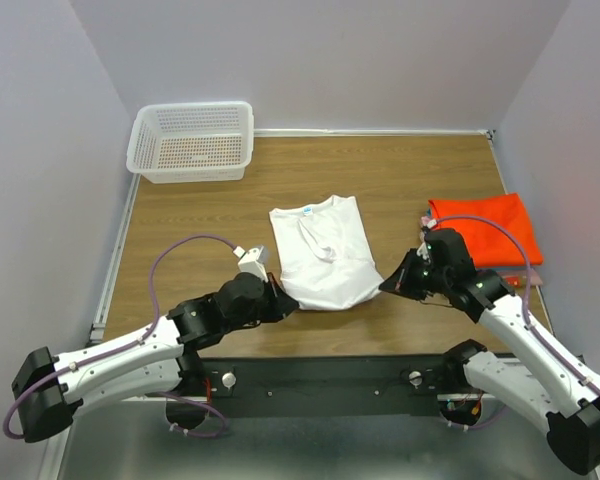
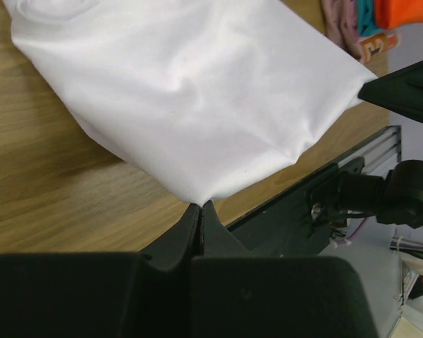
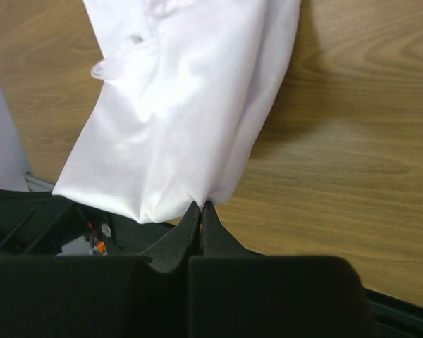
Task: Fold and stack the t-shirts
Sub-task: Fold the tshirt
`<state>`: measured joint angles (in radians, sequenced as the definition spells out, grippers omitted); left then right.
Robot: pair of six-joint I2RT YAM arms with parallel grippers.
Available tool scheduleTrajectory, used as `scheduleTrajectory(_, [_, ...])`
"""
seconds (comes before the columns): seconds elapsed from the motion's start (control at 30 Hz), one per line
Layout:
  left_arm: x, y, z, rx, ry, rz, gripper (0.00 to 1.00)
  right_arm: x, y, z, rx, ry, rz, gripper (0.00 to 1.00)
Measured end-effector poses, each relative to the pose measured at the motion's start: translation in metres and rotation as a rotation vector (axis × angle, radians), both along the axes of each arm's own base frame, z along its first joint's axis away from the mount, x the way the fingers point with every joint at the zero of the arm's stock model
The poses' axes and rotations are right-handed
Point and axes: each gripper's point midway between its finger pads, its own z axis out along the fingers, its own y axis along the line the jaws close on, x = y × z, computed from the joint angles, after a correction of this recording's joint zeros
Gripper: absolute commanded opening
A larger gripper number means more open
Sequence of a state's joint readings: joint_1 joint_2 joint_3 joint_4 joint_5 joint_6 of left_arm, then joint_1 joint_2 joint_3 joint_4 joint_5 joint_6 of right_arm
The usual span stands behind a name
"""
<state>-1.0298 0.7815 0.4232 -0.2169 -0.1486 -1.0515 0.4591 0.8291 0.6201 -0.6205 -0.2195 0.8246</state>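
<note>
A plain white t-shirt [image 1: 325, 250] lies partly folded, sleeves tucked in, on the wooden table [image 1: 400, 175], collar toward the far side. My left gripper [image 1: 288, 300] is shut on its near left hem corner; the left wrist view shows the cloth [image 2: 197, 91] pinched at the closed tips [image 2: 201, 205]. My right gripper [image 1: 385, 285] is shut on the near right hem corner, where the fabric [image 3: 183, 120] bunches at the closed tips [image 3: 201, 205]. A folded orange-red t-shirt [image 1: 485, 228] tops a stack at the right. Pink [image 2: 338, 21] and teal [image 2: 365, 14] edges show beneath it.
A white plastic mesh basket [image 1: 192, 140] stands at the far left corner of the table. The black mounting rail [image 1: 330, 375] runs along the near edge in front of the shirt's hem. Grey walls close in the sides and back.
</note>
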Motion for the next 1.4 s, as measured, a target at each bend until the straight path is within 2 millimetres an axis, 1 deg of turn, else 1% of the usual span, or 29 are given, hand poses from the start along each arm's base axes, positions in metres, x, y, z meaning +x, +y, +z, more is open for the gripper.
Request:
scheduleTrajectory(0.07, [0.006,-0.003,0.019,-0.032,-0.044,0.007,0.00,0.006,0.000,0.011,-0.011,-0.024,0.001,0.00])
scheduleTrajectory(0.23, [0.023,-0.003,0.053,-0.060,-0.136,0.062,0.00,0.033,-0.001,0.044,-0.049,-0.116,-0.024,0.00])
scheduleTrajectory(0.37, [0.035,-0.002,0.068,-0.056,-0.192,0.098,0.00,0.053,-0.002,0.064,-0.079,-0.177,-0.047,0.00])
scheduleTrajectory(0.47, [0.051,-0.003,0.077,-0.047,-0.230,0.130,0.00,0.062,-0.003,0.072,-0.092,-0.209,-0.062,0.00])
scheduleTrajectory(0.67, [0.080,0.005,0.080,-0.011,-0.271,0.184,0.00,0.084,0.000,0.091,-0.092,-0.287,-0.085,0.01])
scheduleTrajectory(0.77, [0.099,0.016,0.082,0.002,-0.290,0.230,0.00,0.098,0.006,0.096,-0.094,-0.305,-0.082,0.01])
scheduleTrajectory(0.93, [0.122,0.026,0.081,0.023,-0.305,0.262,0.00,0.121,0.015,0.091,-0.116,-0.304,-0.069,0.01])
scheduleTrajectory(1.1, [0.143,0.032,0.072,0.075,-0.298,0.282,0.00,0.147,0.025,0.089,-0.139,-0.309,-0.066,0.01])
scheduleTrajectory(1.2, [0.156,0.035,0.072,0.092,-0.305,0.295,0.00,0.160,0.029,0.088,-0.155,-0.313,-0.067,0.01])
scheduleTrajectory(1.33, [0.173,0.040,0.070,0.109,-0.311,0.308,0.00,0.174,0.033,0.087,-0.170,-0.320,-0.070,0.01])
scheduleTrajectory(1.4, [0.183,0.043,0.067,0.122,-0.307,0.316,0.00,0.184,0.036,0.085,-0.177,-0.322,-0.072,0.01])
